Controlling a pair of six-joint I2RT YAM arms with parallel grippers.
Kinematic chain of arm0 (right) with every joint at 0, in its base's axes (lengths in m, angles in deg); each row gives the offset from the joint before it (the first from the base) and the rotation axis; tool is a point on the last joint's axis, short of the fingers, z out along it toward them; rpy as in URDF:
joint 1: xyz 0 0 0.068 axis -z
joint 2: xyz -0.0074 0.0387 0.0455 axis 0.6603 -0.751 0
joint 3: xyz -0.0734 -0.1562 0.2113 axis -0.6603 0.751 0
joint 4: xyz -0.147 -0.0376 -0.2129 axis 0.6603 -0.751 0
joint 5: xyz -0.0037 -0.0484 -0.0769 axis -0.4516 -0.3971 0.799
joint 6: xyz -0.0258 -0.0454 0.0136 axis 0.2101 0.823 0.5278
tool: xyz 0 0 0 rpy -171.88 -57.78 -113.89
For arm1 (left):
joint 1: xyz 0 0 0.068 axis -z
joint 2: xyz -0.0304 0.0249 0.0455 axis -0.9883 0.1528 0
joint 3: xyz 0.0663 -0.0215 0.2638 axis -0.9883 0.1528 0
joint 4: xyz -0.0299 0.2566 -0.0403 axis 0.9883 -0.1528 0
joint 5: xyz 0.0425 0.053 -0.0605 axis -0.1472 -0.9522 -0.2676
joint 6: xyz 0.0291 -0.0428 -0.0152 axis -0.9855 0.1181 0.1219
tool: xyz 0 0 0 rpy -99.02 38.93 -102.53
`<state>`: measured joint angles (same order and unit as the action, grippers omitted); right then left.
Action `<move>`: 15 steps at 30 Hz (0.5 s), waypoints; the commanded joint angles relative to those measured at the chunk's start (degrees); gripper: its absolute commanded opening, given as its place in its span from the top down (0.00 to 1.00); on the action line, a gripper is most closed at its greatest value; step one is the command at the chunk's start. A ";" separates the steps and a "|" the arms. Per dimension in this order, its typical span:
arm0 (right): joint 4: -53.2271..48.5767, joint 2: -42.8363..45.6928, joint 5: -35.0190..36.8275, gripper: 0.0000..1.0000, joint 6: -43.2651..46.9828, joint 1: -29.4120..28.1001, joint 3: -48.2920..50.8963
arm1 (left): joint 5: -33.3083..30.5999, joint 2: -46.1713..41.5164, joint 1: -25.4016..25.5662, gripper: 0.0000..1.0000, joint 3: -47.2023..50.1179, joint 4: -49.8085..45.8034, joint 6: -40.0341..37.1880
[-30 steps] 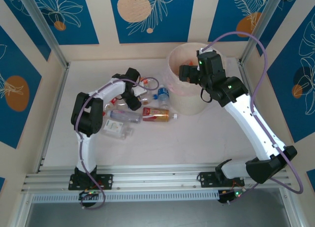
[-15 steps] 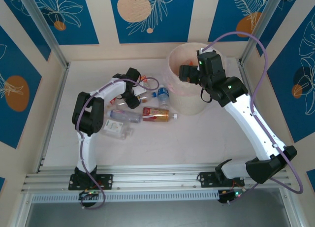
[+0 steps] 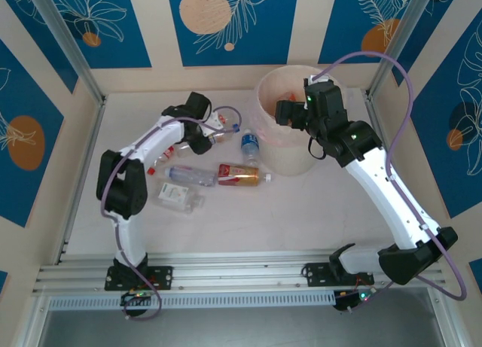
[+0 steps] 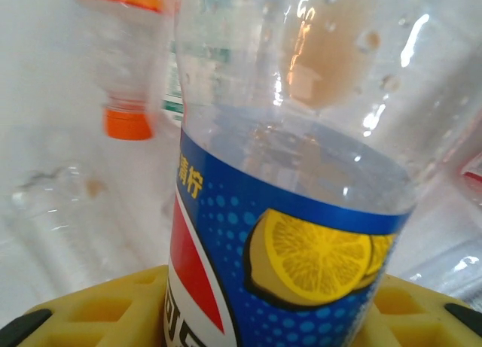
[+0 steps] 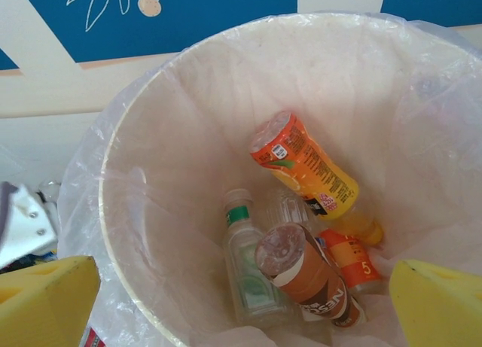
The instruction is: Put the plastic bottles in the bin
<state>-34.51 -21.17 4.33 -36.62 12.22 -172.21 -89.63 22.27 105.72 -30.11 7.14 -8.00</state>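
My left gripper (image 3: 203, 135) is shut on a clear plastic bottle (image 4: 301, 211) with a blue, red and lemon label; the bottle sits between its yellow pads (image 4: 90, 309) and shows beside the gripper (image 3: 219, 135) from above. More plastic bottles lie on the table: a blue-labelled one (image 3: 250, 146), a brown-labelled one (image 3: 242, 175) and a clear one (image 3: 188, 175). My right gripper (image 5: 241, 309) hangs open over the bin (image 5: 113, 181), a cream bucket with a bag liner (image 3: 273, 140). Inside lie an orange-labelled bottle (image 5: 305, 166), a green-labelled one (image 5: 248, 275) and a brown-labelled one (image 5: 309, 283).
A flattened clear bottle (image 3: 181, 198) and a red-capped one (image 3: 160, 159) lie near the left arm. An orange-capped bottle (image 4: 126, 98) shows blurred beyond the held one. Walls close the table at the back and both sides; the bin stands at the back right.
The left gripper has closed on the blue-labelled bottle and moved up with it. The right gripper has stayed open over the bin.
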 commanded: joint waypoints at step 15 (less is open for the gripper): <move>14.22 4.80 -28.68 0.01 -9.42 2.77 5.63 | 20.59 -23.39 0.76 0.56 8.68 12.73 11.25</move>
<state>-26.40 -17.20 -13.64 -42.65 14.38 -167.47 -76.49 2.25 105.77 -22.56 15.73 -0.44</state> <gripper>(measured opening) 0.993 0.447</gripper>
